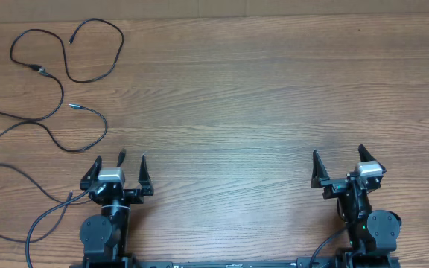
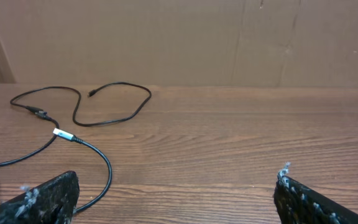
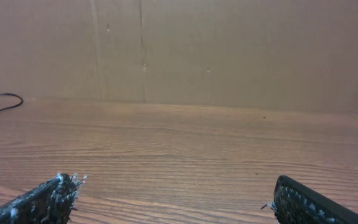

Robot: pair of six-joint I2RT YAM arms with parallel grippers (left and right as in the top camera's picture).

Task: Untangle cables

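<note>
The cables lie spread as loose thin black strands at the table's far left. One strand [image 1: 39, 70] loops near the back edge through a small joined connector. A second strand ends in a silvery plug tip [image 1: 73, 107] and curves back toward the left edge. A third strand's tip [image 1: 70, 196] lies just left of my left gripper [image 1: 119, 160], which is open and empty. In the left wrist view the silvery plug [image 2: 64, 135] lies ahead and left of the left gripper [image 2: 178, 180]. My right gripper [image 1: 338, 152] [image 3: 173, 186] stands open over bare wood, far from the cables.
A brown cardboard wall [image 2: 179, 37] closes off the back of the table. A thicker black arm cable [image 1: 32, 231] runs beside the left arm's base. In the right wrist view one strand [image 3: 8, 94] shows at the far left.
</note>
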